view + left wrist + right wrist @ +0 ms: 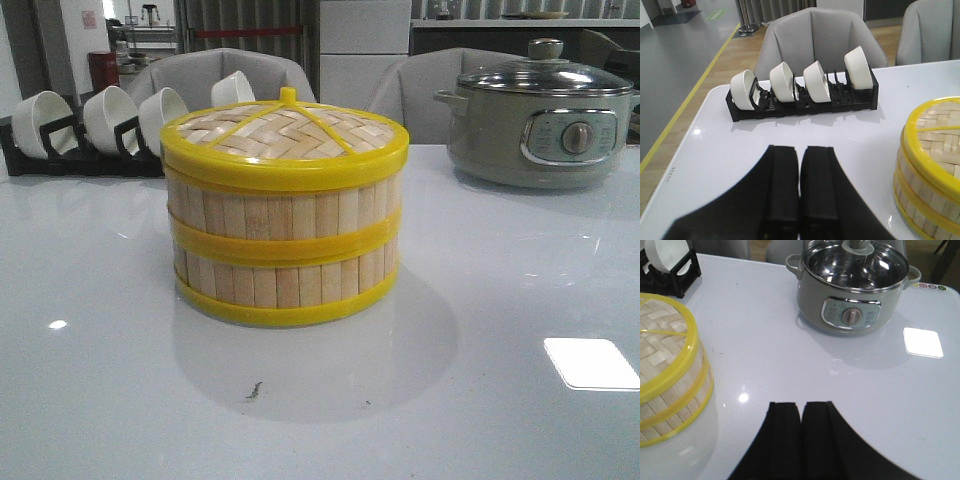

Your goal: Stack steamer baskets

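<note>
Steamer baskets (285, 250), two shallow round rings of upright pale bamboo slats, stand one on the other near the middle of the glossy white table (500, 300). Each ring has bright yellow bands at top and bottom, so that a double yellow band runs round the stack where they meet, and the rims line up evenly all the way round. A flat woven-bamboo lid (285, 135) with a yellow rim, yellow spokes and a small yellow knob sits squarely on the upper basket. The stack casts a soft shadow on the table toward the camera. Behind it to the left, a black dish rack (805, 102) holds four white bowls (782, 80) tipped on edge in a row. Behind it to the right, well apart, stands a grey electric pot (540, 125) with a glass lid and a round dial on its front. Grey chairs (220, 75) are drawn up along the far edge of the table. The left gripper (800, 185) hangs over bare table with its two black fingers pressed together and nothing between them, the stack off to one side. The right gripper (801, 440) is likewise closed and empty, clear of the stack and the pot.
</note>
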You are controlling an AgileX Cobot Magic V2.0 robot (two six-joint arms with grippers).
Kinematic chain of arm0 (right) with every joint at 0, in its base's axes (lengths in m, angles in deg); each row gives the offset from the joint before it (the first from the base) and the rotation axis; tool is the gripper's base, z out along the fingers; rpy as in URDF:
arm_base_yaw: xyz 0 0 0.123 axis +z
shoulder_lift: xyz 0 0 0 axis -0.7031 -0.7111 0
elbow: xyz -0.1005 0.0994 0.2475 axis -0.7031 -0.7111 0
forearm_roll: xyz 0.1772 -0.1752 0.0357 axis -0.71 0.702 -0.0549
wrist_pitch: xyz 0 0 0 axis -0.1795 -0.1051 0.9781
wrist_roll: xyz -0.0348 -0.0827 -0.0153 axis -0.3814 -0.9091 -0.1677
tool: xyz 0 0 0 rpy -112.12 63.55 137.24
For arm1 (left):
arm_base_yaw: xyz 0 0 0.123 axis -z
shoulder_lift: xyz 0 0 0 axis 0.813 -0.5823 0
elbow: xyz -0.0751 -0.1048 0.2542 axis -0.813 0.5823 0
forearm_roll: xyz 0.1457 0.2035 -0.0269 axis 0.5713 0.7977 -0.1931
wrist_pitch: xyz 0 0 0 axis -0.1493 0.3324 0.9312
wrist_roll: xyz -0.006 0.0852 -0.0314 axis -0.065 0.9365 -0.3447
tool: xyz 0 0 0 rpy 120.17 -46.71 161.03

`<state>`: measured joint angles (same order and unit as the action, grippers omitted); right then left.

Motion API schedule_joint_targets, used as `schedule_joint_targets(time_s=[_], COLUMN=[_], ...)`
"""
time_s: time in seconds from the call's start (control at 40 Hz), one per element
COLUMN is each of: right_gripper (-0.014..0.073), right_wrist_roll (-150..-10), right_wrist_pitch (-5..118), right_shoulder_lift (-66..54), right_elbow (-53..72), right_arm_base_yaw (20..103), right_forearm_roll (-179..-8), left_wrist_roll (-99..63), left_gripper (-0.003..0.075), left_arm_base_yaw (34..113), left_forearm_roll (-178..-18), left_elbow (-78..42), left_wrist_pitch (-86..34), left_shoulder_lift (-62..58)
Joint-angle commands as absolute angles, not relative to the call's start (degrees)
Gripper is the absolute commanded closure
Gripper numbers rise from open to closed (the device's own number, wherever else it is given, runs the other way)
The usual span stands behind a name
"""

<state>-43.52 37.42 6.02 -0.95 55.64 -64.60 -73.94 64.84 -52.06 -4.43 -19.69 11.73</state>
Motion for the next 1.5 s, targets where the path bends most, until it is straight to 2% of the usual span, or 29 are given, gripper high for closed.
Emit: schedule_joint_targets(time_s=[0.0,0.57,1.48], right_gripper=[0.0537,0.0537,0.0537], right_wrist_roll=[-43.5,-43.5,-43.5], right_wrist_pitch=[45.0,61.2,60.0], right_shoulder_lift=[10.0,25.5,25.9], right_elbow=[-3.7,-26.0,-26.7], right_arm_base_yaw=[53.9,45.6,45.6], right_forearm_roll=[-64.5,-64.5,-64.5], left_wrist_roll=[-74.0,-74.0,-74.0], left_gripper=[0.0634,0.0634,0.0634], left_arm_base_yaw=[64.7,64.7,64.7], left_forearm_roll=[-52.0,-52.0,-52.0], left_elbow=[-6.1,-6.1,-6.1], left_wrist_pitch=[-23.7,-23.7,-23.7], left_shoulder_lift=[11.8,11.8,11.8])
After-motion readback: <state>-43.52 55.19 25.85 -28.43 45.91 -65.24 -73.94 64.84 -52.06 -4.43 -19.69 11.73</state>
